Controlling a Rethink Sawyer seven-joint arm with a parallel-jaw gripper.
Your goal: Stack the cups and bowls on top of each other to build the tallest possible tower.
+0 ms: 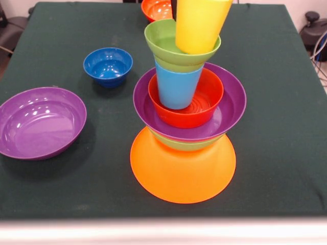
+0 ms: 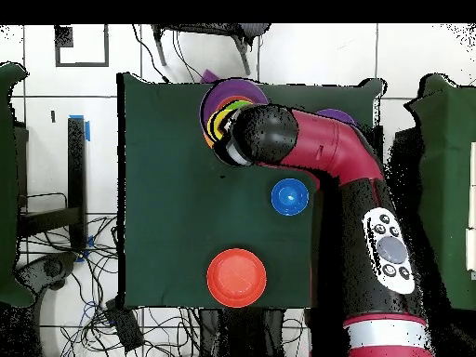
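The tower stands at the table's near middle. Its base is the big upturned orange bowl (image 1: 183, 171). On it sit a green bowl (image 1: 186, 144), a purple bowl (image 1: 227, 109), a red-orange bowl (image 1: 204, 104), the light blue cup (image 1: 176, 89) and a second green bowl (image 1: 162, 41). The yellow cup (image 1: 199, 23) leans in that top bowl, and its upper end runs off the top edge. A dark piece of the gripper (image 1: 173, 7) shows beside the cup. In the overhead view the arm's end (image 2: 265, 135) covers most of the tower (image 2: 218, 107).
A small dark blue bowl (image 1: 108, 65) (image 2: 289, 196) stands left of the tower. A large purple bowl (image 1: 41, 122) lies at the near left. A red-orange bowl (image 1: 156, 9) (image 2: 236, 277) sits at the far edge. Cables lie on the floor around the table.
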